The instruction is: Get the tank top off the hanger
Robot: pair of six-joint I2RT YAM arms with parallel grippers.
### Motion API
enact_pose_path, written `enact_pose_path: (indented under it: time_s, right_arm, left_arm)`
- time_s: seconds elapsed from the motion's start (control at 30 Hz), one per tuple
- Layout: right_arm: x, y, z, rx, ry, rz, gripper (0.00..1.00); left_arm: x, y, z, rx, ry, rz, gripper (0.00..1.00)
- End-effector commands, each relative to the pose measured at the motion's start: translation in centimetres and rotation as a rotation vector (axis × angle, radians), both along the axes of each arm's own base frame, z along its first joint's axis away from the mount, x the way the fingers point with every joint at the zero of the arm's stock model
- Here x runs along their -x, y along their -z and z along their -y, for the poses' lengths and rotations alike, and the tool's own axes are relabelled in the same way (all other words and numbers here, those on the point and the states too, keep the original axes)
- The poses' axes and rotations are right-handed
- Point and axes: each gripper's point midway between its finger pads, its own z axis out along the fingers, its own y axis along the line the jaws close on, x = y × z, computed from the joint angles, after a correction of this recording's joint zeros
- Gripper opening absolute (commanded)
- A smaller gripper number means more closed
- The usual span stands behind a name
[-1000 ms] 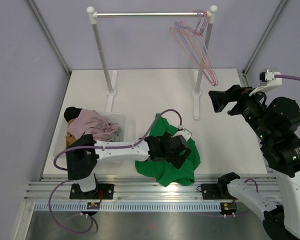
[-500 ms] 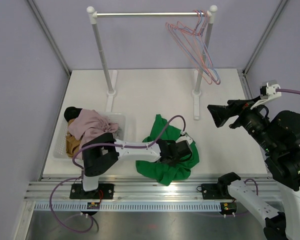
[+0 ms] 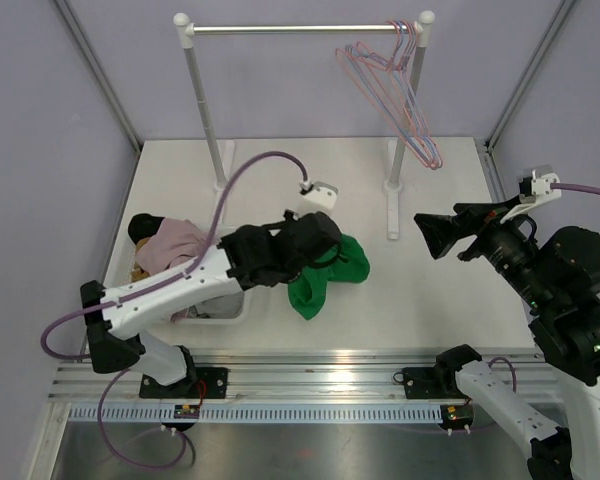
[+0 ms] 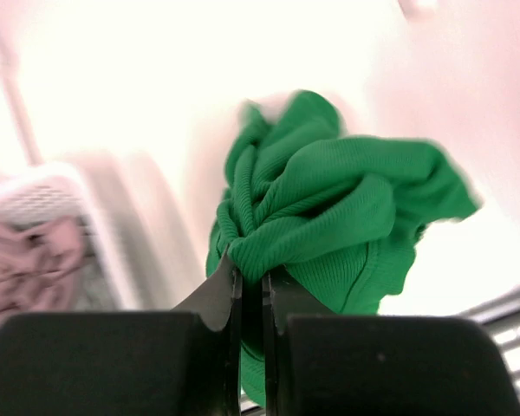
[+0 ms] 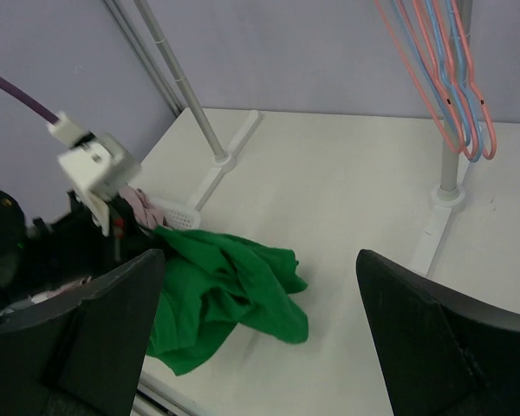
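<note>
Just left of the counter's (image 3: 430, 300) centre, the left claw (image 4: 250, 277) is clamped on a fold of the green tank top (image 4: 329, 208), bunched beside the basket (image 3: 226, 310) at 9 o'clock, likely for dropping in, well clear of the hangers (image 3: 405, 95) at 1 o'clock; the right claw (image 5: 260, 303) hangs apart.

Tank top (image 3: 330, 270) is right of basket (image 3: 223, 310) (hangers (image 3: 423, 148) behind).

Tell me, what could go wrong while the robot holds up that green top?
1. The left gripper pinches only a small fold of the green tank top, so the top might slip out.
2. The rest of the top hangs loose near the white basket, so it might snag on the rim or drag over the table.
</note>
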Motion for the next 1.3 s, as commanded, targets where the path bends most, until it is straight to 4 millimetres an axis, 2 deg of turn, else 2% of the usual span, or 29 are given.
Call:
enact_pose_path:
  time_s: [0.0, 0.07, 0.1, 0.17, 0.2, 0.27, 0.3, 0.53, 0.77, 0.87, 0.97, 1.1, 1.17, 1.2, 1.23, 1.27]
  right_arm:
    - [0.0, -1.3, -0.3, -0.030, -0.015, 0.051, 0.99]
    - [-0.1, -1.4, -0.4, -0.031, -0.019, 0.054, 0.99]
    - [-0.1, -1.5, -0.5, -0.033, -0.024, 0.054, 0.99]
    - [-0.3, -1.5, -0.6, -0.035, -0.026, 0.054, 0.99]
    - [-0.2, -1.6, -0.7, -0.036, -0.029, 0.058, 1.00]
    - [-0.3, -1.5, -0.7, -0.038, -0.029, 0.055, 0.99]
    - [-0.4, -1.5, -0.8, -0.040, -0.029, 0.054, 0.99]
    - [-0.9, -1.5, -1.2, -0.046, -0.041, 0.054, 0.99]
    - [-0.9, -1.6, -1.7, -0.058, -0.069, 0.052, 1.00]
    - [-0.9, -1.7, -1.7, -0.058, -0.069, 0.054, 0.99]
    - [-1.0, -1.8, -1.9, -0.063, -0.075, 0.054, 0.99]
    - [-1.1, -1.7, -2.4, -0.074, -0.097, 0.049, 0.99]
    - [-1.4, -1.4, -2.6, -0.077, -0.103, 0.040, 1.00]
    - [-1.6, -1.3, -2.7, -0.077, -0.104, 0.035, 0.99]
    - [-1.7, -1.3, -2.8, -0.078, -0.106, 0.033, 1.00]
    - [-1.6, -1.2, -3.0, -0.077, -0.116, 0.031, 0.99]
  left_arm:
    - [-2.7, -6.2, -6.4, -0.029, -0.168, 0.136, 0.00]
    - [-3.1, -7.6, -8.0, -0.033, -0.183, 0.150, 0.00]
    - [-3.6, -9.0, -9.3, -0.007, -0.220, 0.166, 0.00]
    - [-3.8, -9.9, -11.0, -0.009, -0.243, 0.171, 0.00]
    - [-4.1, -10.7, -12.4, 0.009, -0.277, 0.182, 0.00]
    - [-4.0, -11.1, -14.1, 0.008, -0.298, 0.177, 0.00]
    - [-4.0, -11.4, -15.7, 0.014, -0.333, 0.181, 0.00]
    - [-2.5, -11.0, -20.7, 0.034, -0.422, 0.170, 0.00]
    - [-0.4, -8.6, -24.0, -0.025, -0.495, 0.128, 0.00]
    - [0.8, -8.2, -24.2, 0.020, -0.475, 0.101, 0.00]
    - [1.2, -8.1, -23.8, 0.052, -0.422, 0.108, 0.00]
    - [0.5, -6.5, -24.1, -0.037, -0.442, 0.091, 0.00]
    - [-0.3, -4.2, -24.9, -0.146, -0.485, 0.060, 0.00]
    - [-0.9, -3.4, -26.0, -0.195, -0.528, 0.039, 0.00]
    - [-2.2, -1.3, -26.4, -0.274, -0.558, 0.010, 0.00]
    - [-2.8, -0.8, -26.6, -0.289, -0.573, 0.000, 0.00]
